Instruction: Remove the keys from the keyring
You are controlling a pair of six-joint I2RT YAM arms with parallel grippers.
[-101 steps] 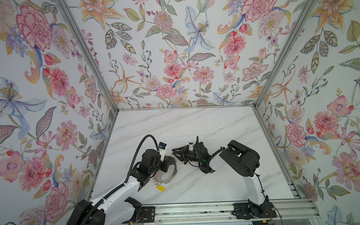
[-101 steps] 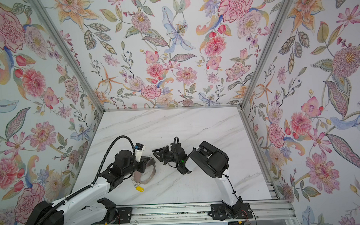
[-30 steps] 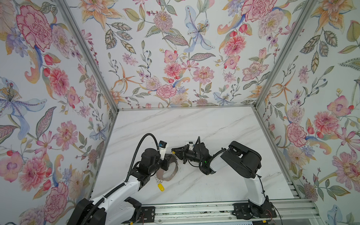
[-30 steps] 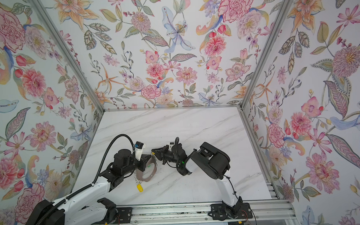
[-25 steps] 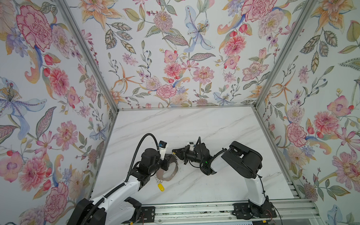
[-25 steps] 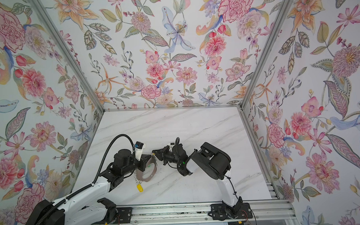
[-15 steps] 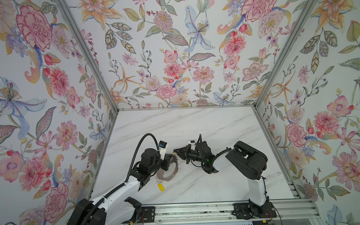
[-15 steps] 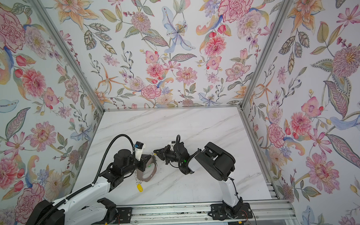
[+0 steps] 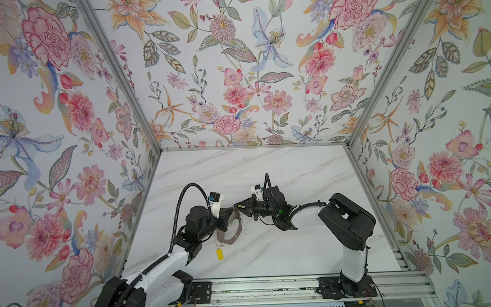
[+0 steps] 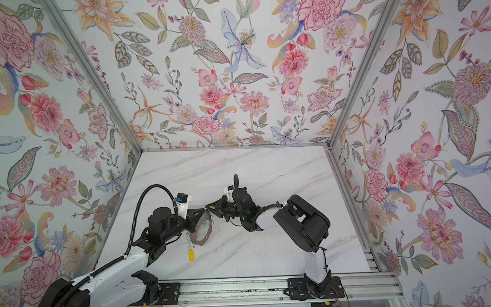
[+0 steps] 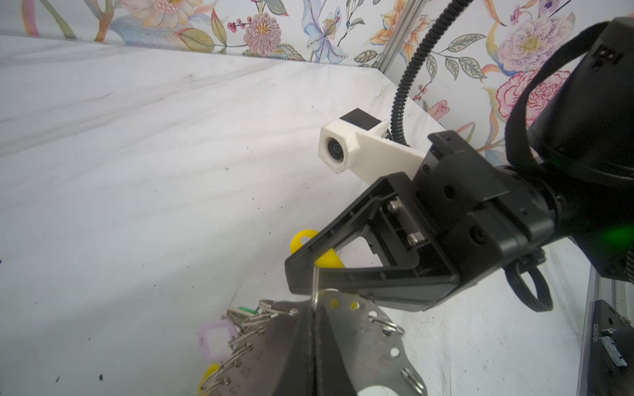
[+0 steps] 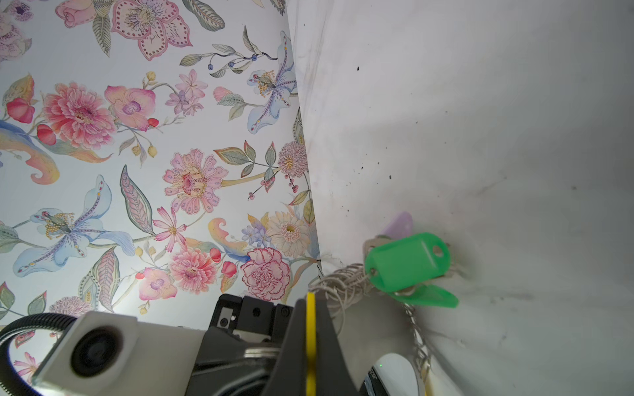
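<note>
Marble tabletop beneath keyring, keys

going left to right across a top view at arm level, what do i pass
ribbed black cable loop → large flat grey metal keyring → white plastic camera mount on the right wrist → bulky black elbow of the right arm
</note>
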